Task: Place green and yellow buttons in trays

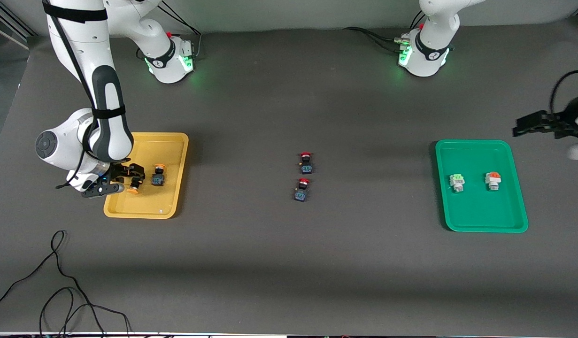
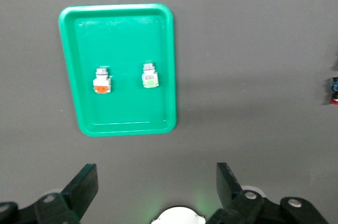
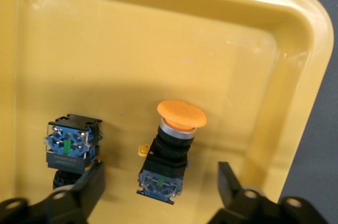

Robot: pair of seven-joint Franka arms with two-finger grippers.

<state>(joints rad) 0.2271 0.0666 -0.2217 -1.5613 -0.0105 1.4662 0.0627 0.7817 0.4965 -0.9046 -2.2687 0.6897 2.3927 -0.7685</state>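
Note:
In the yellow tray (image 1: 169,199) lie two yellow buttons, one (image 1: 158,175) apart and one (image 1: 133,188) under my right gripper (image 1: 123,180). In the right wrist view that orange-capped button (image 3: 174,145) rests on the yellow tray (image 3: 158,39) between the open fingers (image 3: 87,182) of my right gripper (image 3: 160,177), which do not touch it; the other button (image 3: 71,147) lies beside one finger. The green tray (image 1: 481,213) holds a whitish button with a green block (image 1: 457,182) and one with an orange block (image 1: 493,180). My left gripper (image 1: 523,126) waits open and empty over the table by that tray's corner.
Two red-capped buttons (image 1: 306,162) (image 1: 302,189) lie mid-table, one nearer the front camera. Loose black cables (image 1: 58,291) trail at the table's front edge toward the right arm's end. The left wrist view shows the green tray (image 2: 116,8) and its two buttons (image 2: 102,80) (image 2: 150,76).

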